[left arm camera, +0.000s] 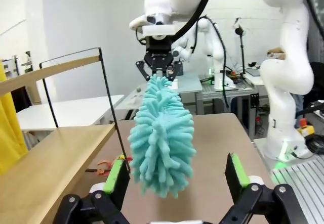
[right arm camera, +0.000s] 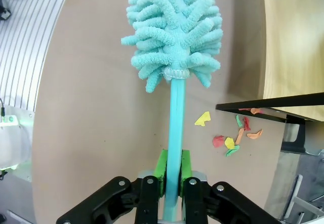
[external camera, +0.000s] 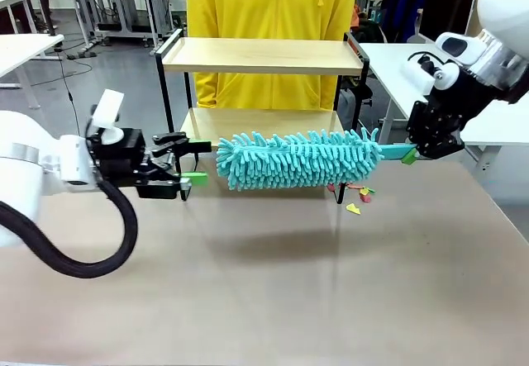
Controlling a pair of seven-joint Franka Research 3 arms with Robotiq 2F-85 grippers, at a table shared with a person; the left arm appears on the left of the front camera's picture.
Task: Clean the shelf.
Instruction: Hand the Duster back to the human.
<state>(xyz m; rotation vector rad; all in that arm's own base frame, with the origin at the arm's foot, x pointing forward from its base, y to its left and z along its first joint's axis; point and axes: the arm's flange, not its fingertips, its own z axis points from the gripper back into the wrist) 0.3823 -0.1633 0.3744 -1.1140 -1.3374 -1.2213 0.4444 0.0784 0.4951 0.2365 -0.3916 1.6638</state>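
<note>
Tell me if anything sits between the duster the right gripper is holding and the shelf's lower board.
Nothing visible does. The right gripper holds the duster level just in front of the shelf, beside its lower board. The open left gripper waits at the duster's tip.

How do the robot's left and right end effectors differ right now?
The left end effector is open and empty, pointing sideways at the fluffy turquoise microfibre duster. The right end effector is shut on the duster's handle, holding it level before the two-tier wooden shelf. Both are black with green pads.
</note>
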